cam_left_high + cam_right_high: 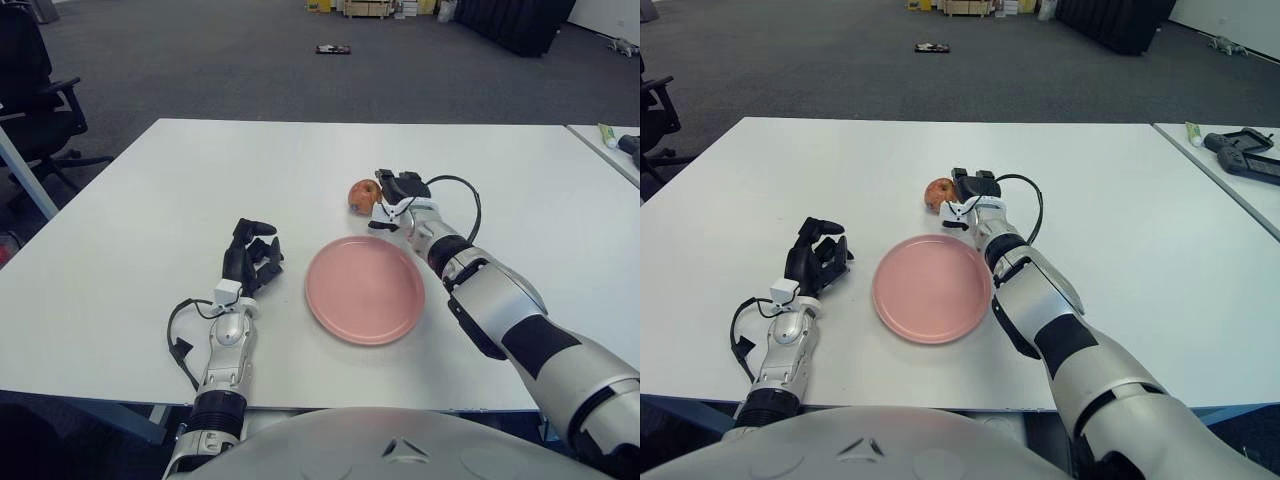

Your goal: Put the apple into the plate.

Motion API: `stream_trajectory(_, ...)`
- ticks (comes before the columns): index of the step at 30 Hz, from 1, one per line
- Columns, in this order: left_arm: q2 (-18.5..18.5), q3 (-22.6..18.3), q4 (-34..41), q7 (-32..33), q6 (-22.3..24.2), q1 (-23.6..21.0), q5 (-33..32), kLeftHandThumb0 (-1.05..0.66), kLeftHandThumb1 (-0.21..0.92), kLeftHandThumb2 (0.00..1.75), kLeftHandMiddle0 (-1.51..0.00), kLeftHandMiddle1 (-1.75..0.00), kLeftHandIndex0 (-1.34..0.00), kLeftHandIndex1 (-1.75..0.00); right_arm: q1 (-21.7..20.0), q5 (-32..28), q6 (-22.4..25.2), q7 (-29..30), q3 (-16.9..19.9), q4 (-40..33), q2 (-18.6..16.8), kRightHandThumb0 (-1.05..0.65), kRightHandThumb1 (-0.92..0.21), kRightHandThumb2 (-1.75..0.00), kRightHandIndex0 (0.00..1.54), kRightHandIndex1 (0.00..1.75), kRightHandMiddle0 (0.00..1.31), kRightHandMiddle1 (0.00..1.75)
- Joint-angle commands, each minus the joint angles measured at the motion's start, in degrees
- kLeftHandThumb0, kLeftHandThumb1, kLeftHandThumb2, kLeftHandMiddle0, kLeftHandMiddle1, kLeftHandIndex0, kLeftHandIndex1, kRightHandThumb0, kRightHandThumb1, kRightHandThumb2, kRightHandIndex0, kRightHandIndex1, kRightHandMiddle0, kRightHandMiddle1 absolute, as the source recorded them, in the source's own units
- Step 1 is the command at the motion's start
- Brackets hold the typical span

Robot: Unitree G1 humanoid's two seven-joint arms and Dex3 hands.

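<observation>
The apple [363,195] sits on the white table [150,200] just behind the pink plate [364,290], not in it yet. The right hand [397,192] is pressed up against the apple's right side, but I cannot tell if its fingers are around it or just beside it. The left hand [250,262] shows left of the plate with curled fingers holding nothing; if the right hand only bumps the round apple, it could roll away across the table
</observation>
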State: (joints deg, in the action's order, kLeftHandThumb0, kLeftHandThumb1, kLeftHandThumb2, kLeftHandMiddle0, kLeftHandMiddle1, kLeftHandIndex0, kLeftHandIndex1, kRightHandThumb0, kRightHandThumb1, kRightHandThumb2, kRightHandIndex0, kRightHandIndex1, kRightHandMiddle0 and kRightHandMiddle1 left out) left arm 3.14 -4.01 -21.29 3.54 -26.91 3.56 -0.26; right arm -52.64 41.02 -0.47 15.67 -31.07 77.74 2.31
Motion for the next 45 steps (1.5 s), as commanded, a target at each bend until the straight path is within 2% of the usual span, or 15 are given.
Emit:
stream_trajectory(1, 0.13, -0.07, -1.89, 0.32, 0.27, 0.88, 0.08, -0.39, 0.65, 0.9, -0.69, -1.75, -0.36, -1.75, -1.36, -0.68, -0.36, -0.57, 0.42, -0.19, 0.18, -0.98, -0.68, -0.33, 0.0, 0.0, 0.0, 0.0)
stream_trajectory(13, 0.4, -0.25, -2.52, 0.48, -0.48, 0.74, 0.22, -0.39, 0.64, 0.91, -0.68, -1.75, -0.37, -1.75, -2.0, -0.02, -1.77, -0.69, -0.01, -0.11, -0.42, -1.04, -0.67, -0.27, 0.0, 0.0, 0.0, 0.0)
stream_trajectory(22, 0.57, -0.15, -2.68, 0.9, -1.19, 0.86, 0.83, -0.39, 0.63, 0.93, -0.72, -1.75, -0.37, -1.75, -3.21, 0.0, -3.05, -1.79, -0.18, -0.08, -1.21, -1.03, -0.65, -0.24, 0.0, 0.0, 0.0, 0.0)
stream_trajectory(35, 1.3, -0.26, -2.06, 1.72, -0.81, 1.34, 0.83, -0.39, 0.64, 0.91, -0.71, -1.75, -0.37, -1.75, -5.03, 0.4, -3.94, -3.35, -0.9, 0.24, -3.48, -0.99, -0.64, -0.23, 0.0, 0.0, 0.0, 0.0)
stream_trajectory(45, 1.5, -0.27, -0.14, 3.27, -0.07, 2.58, 1.82, -0.39, 0.66, 0.89, -0.69, -1.75, -0.36, -1.75, -4.43, 0.58, -4.34, -3.87, -1.69, 0.66, -3.96, -0.98, -0.67, -0.24, 0.0, 0.0, 0.0, 0.0)
